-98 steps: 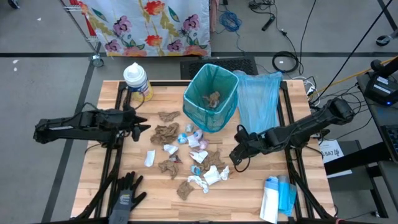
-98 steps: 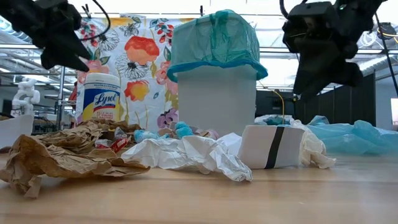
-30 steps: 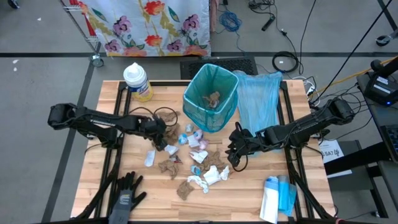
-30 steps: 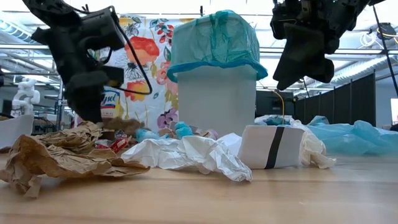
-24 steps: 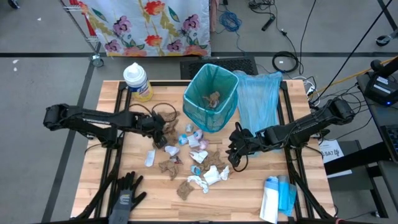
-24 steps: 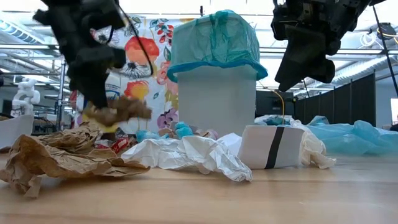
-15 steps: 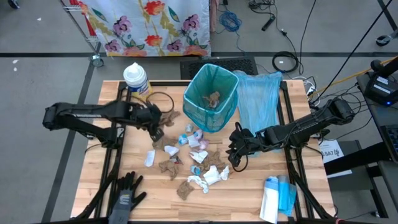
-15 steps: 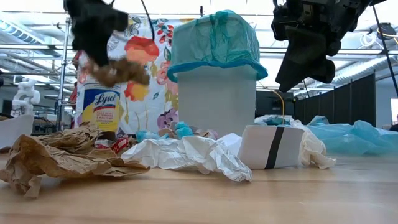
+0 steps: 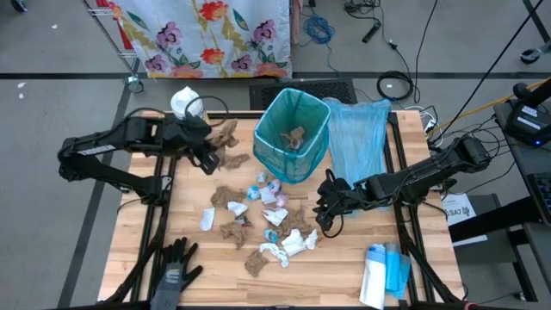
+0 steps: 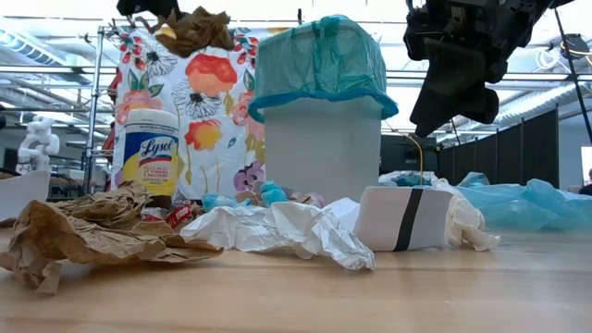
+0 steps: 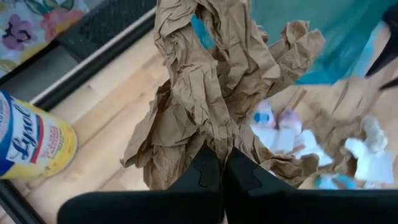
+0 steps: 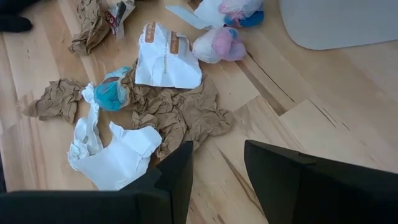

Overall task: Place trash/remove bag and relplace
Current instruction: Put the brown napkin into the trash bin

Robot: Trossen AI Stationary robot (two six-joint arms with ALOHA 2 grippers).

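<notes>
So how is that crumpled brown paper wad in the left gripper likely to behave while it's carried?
Probably very light: the shut left gripper holds the brown paper wad by one pinched fold. Likely floppy, since loose flaps sag around the fingers. It may snag the trash bin's bag rim rather than drop cleanly.

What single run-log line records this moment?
left hand: shut on brown paper wad, raised beside lined bin | right hand: open, above scattered trash

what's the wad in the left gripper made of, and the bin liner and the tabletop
Wad in the left gripper: looks like brown kraft paper, matte, sharply creased. Bin liner: thin teal plastic film, slightly see-through, bunched over the rim. Tabletop: light wood planks, visible grain and seams, probably sealed.
</notes>
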